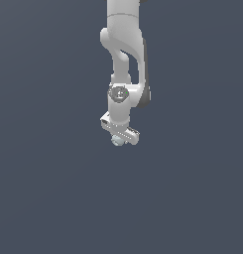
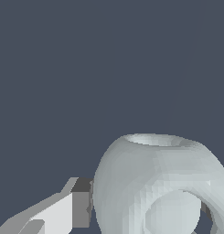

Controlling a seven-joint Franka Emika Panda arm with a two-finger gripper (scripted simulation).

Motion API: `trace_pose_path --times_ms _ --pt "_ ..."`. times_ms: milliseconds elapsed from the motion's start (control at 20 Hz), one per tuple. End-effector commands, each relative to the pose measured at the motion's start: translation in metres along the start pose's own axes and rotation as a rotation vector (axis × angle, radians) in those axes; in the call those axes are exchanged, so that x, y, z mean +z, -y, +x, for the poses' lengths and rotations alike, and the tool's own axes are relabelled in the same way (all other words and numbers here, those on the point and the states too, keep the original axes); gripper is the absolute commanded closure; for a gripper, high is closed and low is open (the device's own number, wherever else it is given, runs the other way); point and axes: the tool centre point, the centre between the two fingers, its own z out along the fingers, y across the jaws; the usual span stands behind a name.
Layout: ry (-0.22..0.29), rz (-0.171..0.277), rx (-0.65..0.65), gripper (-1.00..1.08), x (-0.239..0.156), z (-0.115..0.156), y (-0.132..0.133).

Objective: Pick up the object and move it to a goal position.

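Observation:
In the exterior view the object (image 1: 116, 142), a small pale blue-grey ball, sits directly under the white gripper bar (image 1: 120, 130) at the end of the down-pointing arm. My gripper (image 1: 118, 140) is shut on the ball, and its fingers are hard to make out at this size. The wrist view shows the object (image 2: 145, 178) very close, as a rounded pale body with a flattened end and a round hollow. One finger's grey pad (image 2: 81, 209) presses against its side. The other finger is mostly hidden behind the object.
The white arm, with its grey disc-shaped joint cap (image 1: 118, 93), hangs from the top of the exterior view. Only a uniform dark blue-grey background surrounds it. No other object, edge or goal marker shows.

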Motion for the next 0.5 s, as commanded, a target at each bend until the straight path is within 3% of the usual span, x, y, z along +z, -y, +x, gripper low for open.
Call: trace_pose_path --times_ms 0,450 --pt "0.000 -0.001 0.001 1.08 0.0011 0.0004 -0.0009" --pt "0.000 0.000 0.000 1.08 -0.0059 0.0006 0.0048"
